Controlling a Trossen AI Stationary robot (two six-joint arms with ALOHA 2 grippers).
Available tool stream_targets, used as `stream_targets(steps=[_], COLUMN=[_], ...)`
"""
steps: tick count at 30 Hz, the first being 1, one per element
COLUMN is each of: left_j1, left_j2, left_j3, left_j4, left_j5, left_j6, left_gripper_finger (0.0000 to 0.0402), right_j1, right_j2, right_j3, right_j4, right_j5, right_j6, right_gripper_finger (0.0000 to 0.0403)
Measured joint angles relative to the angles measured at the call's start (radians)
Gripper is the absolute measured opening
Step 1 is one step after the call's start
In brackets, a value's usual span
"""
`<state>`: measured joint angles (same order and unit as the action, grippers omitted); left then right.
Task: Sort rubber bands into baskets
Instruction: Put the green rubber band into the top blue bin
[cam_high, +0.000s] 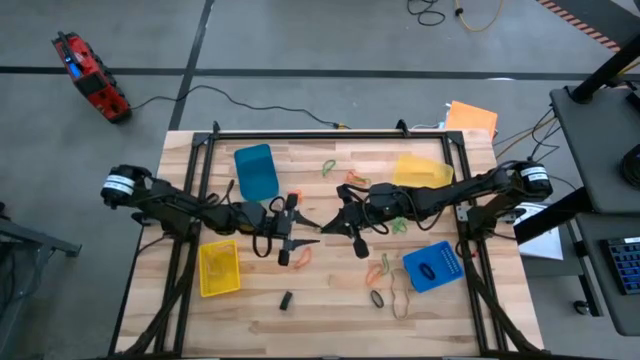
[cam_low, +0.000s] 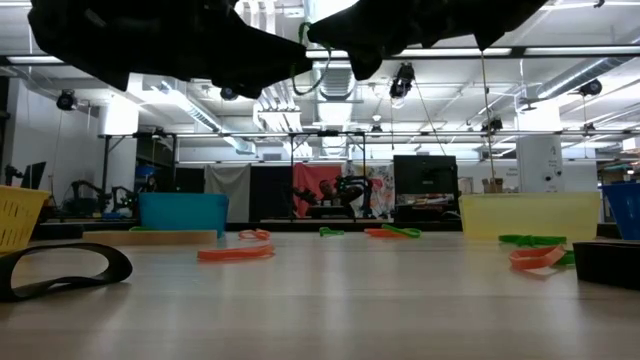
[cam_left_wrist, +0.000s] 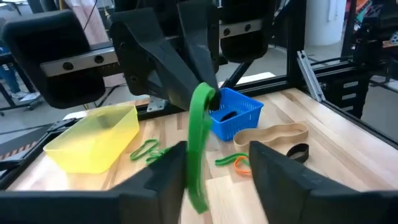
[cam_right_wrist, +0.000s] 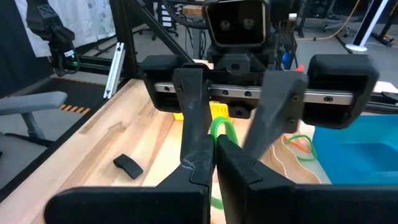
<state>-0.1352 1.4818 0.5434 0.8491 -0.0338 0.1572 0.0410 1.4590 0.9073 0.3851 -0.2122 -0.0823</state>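
Left wrist view: a green rubber band (cam_left_wrist: 199, 149) hangs as a long loop between my two grippers, over the middle of the table (cam_high: 330, 320). Its upper end is pinched in my right gripper (cam_left_wrist: 208, 98), whose fingers are pressed together on it. My left gripper (cam_left_wrist: 217, 165) faces it with fingers spread, one finger (cam_left_wrist: 168, 171) touching the band's lower part, the other (cam_left_wrist: 280, 171) apart from it; the band runs through that gap.

Right wrist view: same green band (cam_right_wrist: 219, 129) at my right fingertips (cam_right_wrist: 211, 163), the left gripper's fingers standing to either side.

High view: both grippers meet near the table's centre, left gripper (cam_high: 300, 236) and right gripper (cam_high: 335, 225) tip to tip.

Other rubber bands lie loose on the wood: green and orange ones near the far edge (cam_high: 330, 168), orange, tan and black ones (cam_high: 385, 285) beside the near blue basket (cam_high: 432, 266). Far blue basket (cam_high: 256, 172) on my left side, far yellow basket (cam_high: 420, 170) on my right side, near yellow basket (cam_high: 219, 268) on my left side. A small black rubber band lies near the front edge.
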Motion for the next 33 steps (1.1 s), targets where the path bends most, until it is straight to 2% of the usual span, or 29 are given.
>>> stream_targets(steps=[5, 7, 11, 14, 17, 21, 27, 33], left_j1=[0.0, 0.002, 0.002, 0.003, 0.01, 0.022, 0.096, 0.255], left_j2=[0.0, 0.0, -0.001, -0.006, -0.021, -0.07, -0.227, -0.411], left_j3=[0.0, 0.0, 0.0, 0.0, 0.0, 0.0, 0.0, 0.002], left_j4=[-0.003, -0.004, -0.007, -0.012, -0.034, -0.127, -0.431, -0.804], left_j5=[0.0, 0.0, 0.0, -0.004, -0.012, -0.086, -0.251, -0.372], left_j6=[-0.009, -0.013, -0.014, -0.02, -0.03, -0.044, -0.103, -0.191], left_gripper_finger=[0.0032, 0.0011, 0.0003, 0.0001, 0.0, 0.0, 0.0, 0.0], right_j1=[0.0, 0.0, 0.0, -0.001, 0.0, 0.0, 0.0, 0.0], right_j2=[0.0, 0.0, -0.004, -0.012, -0.019, -0.035, -0.077, -0.076], right_j3=[0.0, 0.0, 0.0, 0.0, 0.0, 0.0, 0.0, 0.0], right_j4=[0.0, -0.002, -0.024, -0.053, -0.066, -0.091, -0.19, -0.232], right_j5=[0.003, 0.016, 0.084, 0.088, 0.091, 0.153, 0.308, 0.329], right_j6=[-0.001, -0.001, 0.008, 0.02, 0.049, 0.063, 0.095, 0.116], right_gripper_finger=[0.0009, 0.0009, 0.0011, 0.0029, 0.0069, 0.013, 0.0194, 0.0215])
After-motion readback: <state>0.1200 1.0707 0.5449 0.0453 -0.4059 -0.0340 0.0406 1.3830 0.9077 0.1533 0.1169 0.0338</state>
